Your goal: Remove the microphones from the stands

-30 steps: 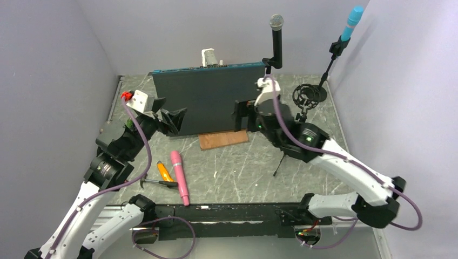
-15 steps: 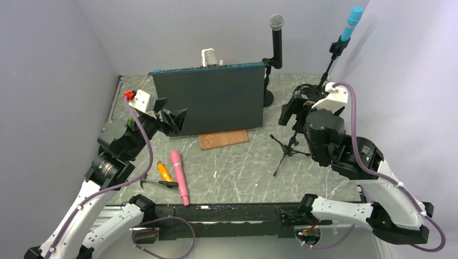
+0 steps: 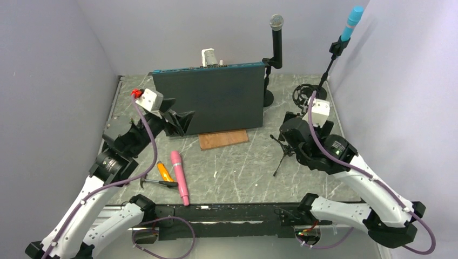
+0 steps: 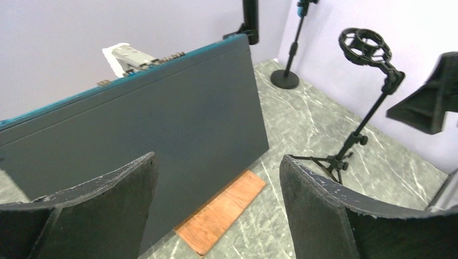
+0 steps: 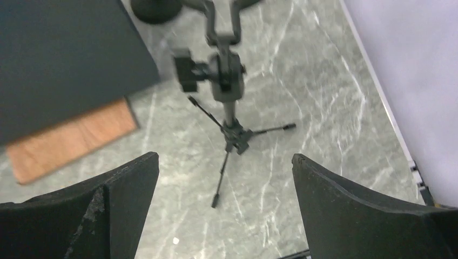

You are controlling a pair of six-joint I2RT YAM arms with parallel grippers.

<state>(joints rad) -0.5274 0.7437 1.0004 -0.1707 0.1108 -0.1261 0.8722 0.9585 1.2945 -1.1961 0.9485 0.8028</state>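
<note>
**Counter, near to far.** Nearest you, a pink microphone [image 3: 180, 177] lies flat on the counter [image 3: 243, 172], with an orange-handled tool [image 3: 163, 171] just to its left. Beyond them, at centre, a wooden block [image 3: 223, 139] lies at the foot of a dark upright panel [image 3: 210, 102].

Your left claw [image 3: 182, 120] hangs near the left part of the panel's near face. It is released, with its two pads spread wide, nothing between them and nothing touched.

To the right, your right claw [image 5: 225, 159] is likewise released, fingers apart. It points down over a small tripod stand [image 5: 236, 137] whose legs rest on the counter, and it hangs above the tripod without contact. The tripod carries a ring-shaped shock mount [image 4: 364, 44] at its top.

Farther back, just past the panel's right end, a black microphone [image 3: 276, 38] with a silver grille stands upright in the clip of a round-based stand [image 3: 268, 99]. At the far right corner a blue microphone [image 3: 352, 22] sits tilted in the clip of a slanted stand [image 3: 327, 73]. Both microphones are seated in their stands, well apart from either claw. A white object [image 3: 209, 56] shows behind the panel's top edge.
</note>
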